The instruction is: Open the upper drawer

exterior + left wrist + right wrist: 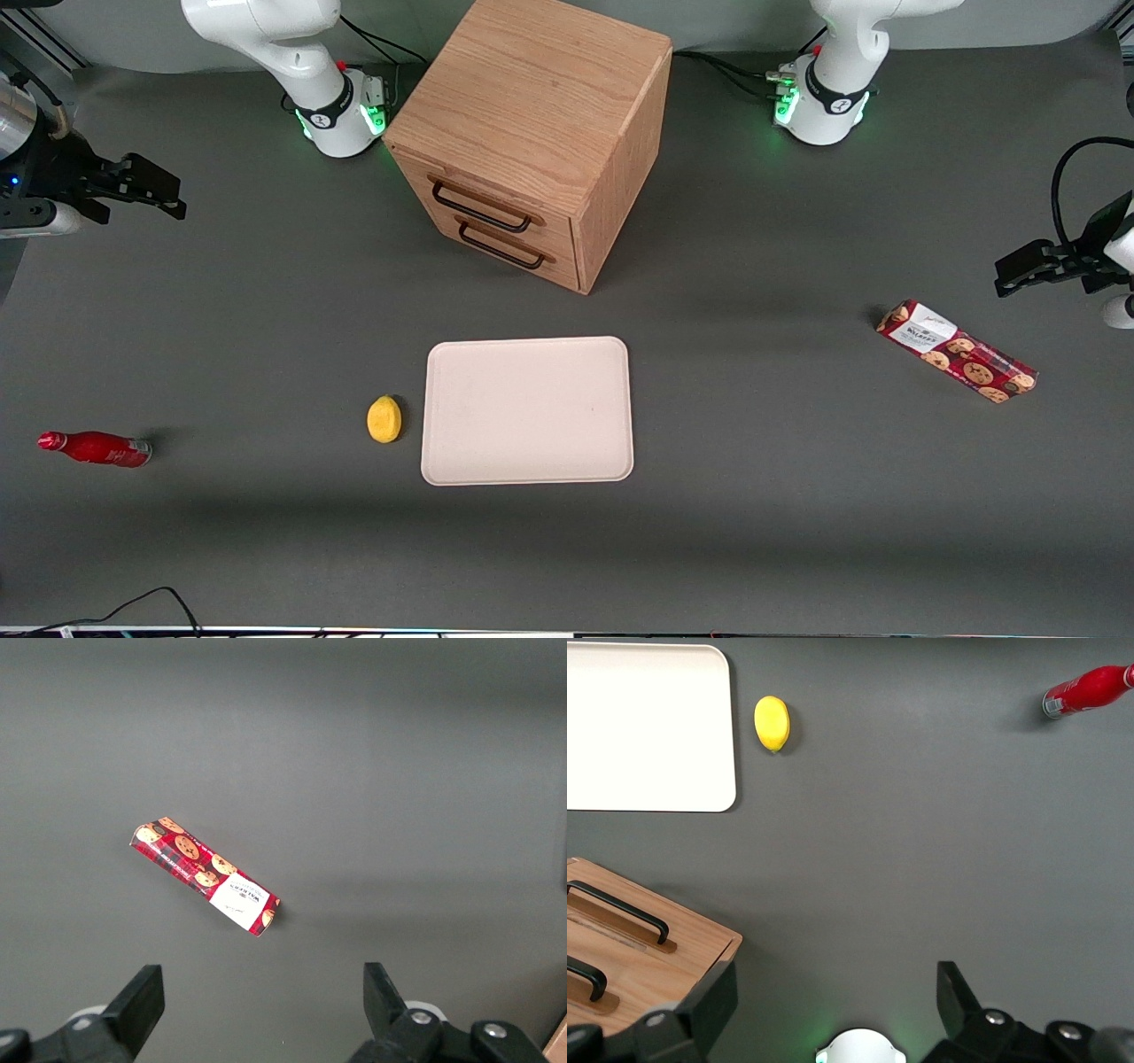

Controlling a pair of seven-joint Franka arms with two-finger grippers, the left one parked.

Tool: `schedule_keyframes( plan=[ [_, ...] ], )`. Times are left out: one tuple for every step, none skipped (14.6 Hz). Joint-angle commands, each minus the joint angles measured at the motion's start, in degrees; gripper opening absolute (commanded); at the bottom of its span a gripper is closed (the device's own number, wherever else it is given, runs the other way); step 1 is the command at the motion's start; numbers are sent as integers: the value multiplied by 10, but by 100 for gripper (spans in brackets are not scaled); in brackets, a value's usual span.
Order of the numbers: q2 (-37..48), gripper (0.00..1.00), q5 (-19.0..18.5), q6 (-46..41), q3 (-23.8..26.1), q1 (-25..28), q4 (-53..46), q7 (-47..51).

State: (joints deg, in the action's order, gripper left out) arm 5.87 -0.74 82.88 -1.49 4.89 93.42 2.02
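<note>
The wooden cabinet stands at the back middle of the table. Its upper drawer is shut, with a thin dark wire handle. The lower drawer under it is shut too. My right gripper hangs open and empty above the table toward the working arm's end, well apart from the cabinet's front. In the right wrist view the gripper is open, with part of the cabinet front and part of the upper drawer's handle beside one finger.
A beige tray lies in front of the cabinet, nearer the front camera. A yellow lemon lies beside it. A red bottle lies toward the working arm's end. A red cookie box lies toward the parked arm's end.
</note>
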Motion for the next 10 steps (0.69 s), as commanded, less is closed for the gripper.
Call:
schedule_keyframes(
  plan=[
    [-4,100,-8,-15,0,-2,-15,3],
    [-4,100,-8,-15,1,-2,-17,6],
    [-3,100,-8,-15,1,-2,-16,7],
    [-3,100,-8,-15,1,-3,-16,5],
    [-3,100,-8,-16,1,-5,-16,4],
    [-3,100,-9,-16,0,-8,-15,-1],
    [-3,100,-9,-16,1,-15,-15,-2],
    [-3,100,-9,-16,1,-17,-14,-2],
    [-1,100,-9,-20,1,-16,-14,-1],
    [-1,100,-9,-20,2,-17,-15,-1]
  ],
)
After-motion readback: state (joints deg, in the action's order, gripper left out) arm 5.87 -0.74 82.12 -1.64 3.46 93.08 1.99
